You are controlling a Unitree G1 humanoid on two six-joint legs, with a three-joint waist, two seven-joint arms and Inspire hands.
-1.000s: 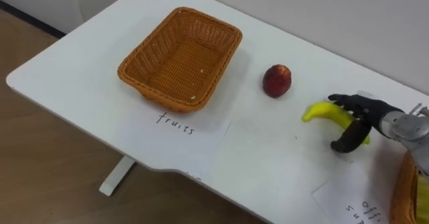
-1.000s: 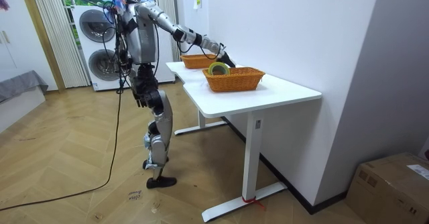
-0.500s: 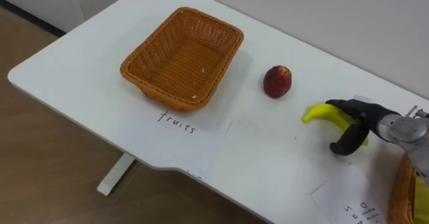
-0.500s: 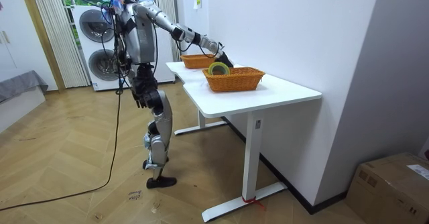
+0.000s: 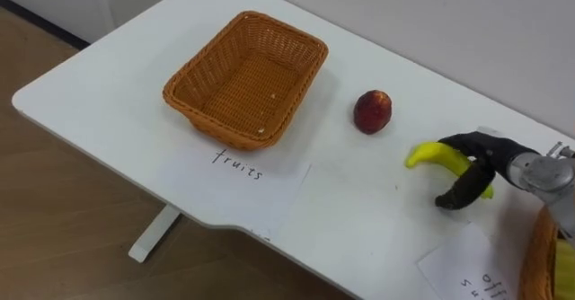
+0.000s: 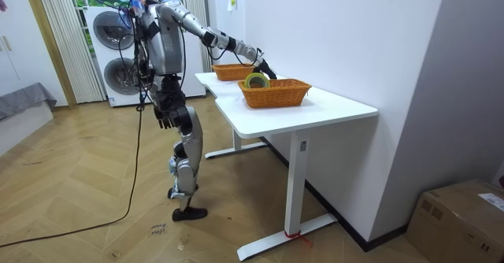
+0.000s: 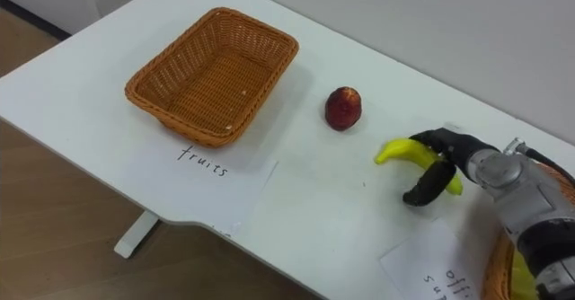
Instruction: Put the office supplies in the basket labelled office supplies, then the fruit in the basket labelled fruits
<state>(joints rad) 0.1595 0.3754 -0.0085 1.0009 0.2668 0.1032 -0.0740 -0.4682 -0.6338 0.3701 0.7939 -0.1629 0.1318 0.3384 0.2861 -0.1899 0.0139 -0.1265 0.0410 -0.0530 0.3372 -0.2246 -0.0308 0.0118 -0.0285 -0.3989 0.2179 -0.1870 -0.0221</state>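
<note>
Closing on the banana (image 5: 436,154): right hand (image 5: 492,147) curled round its right end, which is hidden under the fingers. It's touching the table (image 5: 108,84). Apple (image 5: 372,110) lies near, to its left, not touching. Fruit basket (image 5: 243,80) further left. Second basket (image 5: 537,264) cut off at right edge, contents unclear.

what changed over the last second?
The right hand curled its fingers a little further round the banana, with the thumb across it. The banana hasn't lifted or shifted. The red fruit and the fruit basket are unchanged. The slight whole-picture shift is the camera's.
</note>
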